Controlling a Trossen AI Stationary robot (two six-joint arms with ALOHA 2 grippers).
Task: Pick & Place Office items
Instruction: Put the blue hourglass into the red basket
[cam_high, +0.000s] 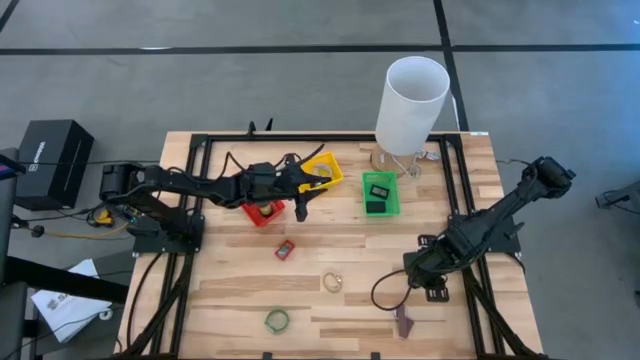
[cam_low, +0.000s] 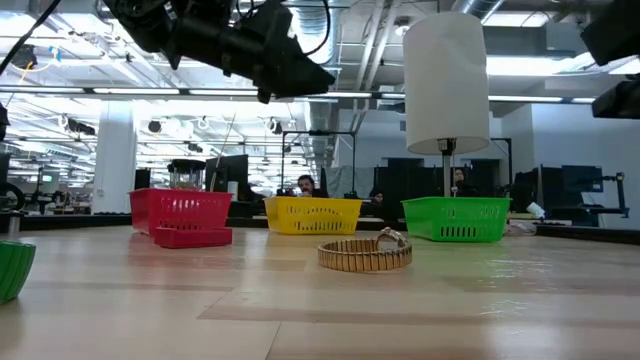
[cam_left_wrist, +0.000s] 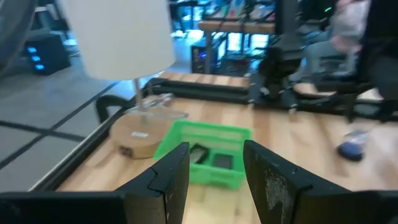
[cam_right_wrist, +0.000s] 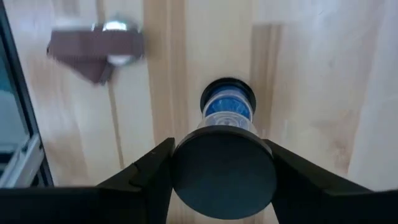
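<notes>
My right gripper (cam_right_wrist: 224, 177) is near the table's right front, pointing down, shut on a black round disc (cam_right_wrist: 224, 171). Past the disc, the blue and black lower end of the same sand timer shows, with a brown clip (cam_right_wrist: 93, 50) beside it. My left gripper (cam_left_wrist: 214, 180) hangs open and empty by the yellow bin (cam_high: 322, 172), facing the green bin (cam_left_wrist: 205, 155), which holds small dark pieces (cam_left_wrist: 221, 160). On the table lie a red block (cam_high: 285, 250), a gold ring (cam_high: 332, 282) and a green ring (cam_high: 277, 321). My right gripper pinches the black disc between its two fingers, one on each opposite side of its rim (cam_right_wrist: 176, 168). The fingers come from above, pointing down. The disc's flat face is toward the wrist camera, and the disc hides its own underside, but it is held well above the table.
A tall white cylinder (cam_high: 410, 100) stands on a round wooden base at the far edge, behind the green bin (cam_high: 379, 193). The red bin (cam_high: 262, 212) sits under my left arm. A black frame rail (cam_high: 455, 180) runs along the table's right side. People sit in the room beyond.
</notes>
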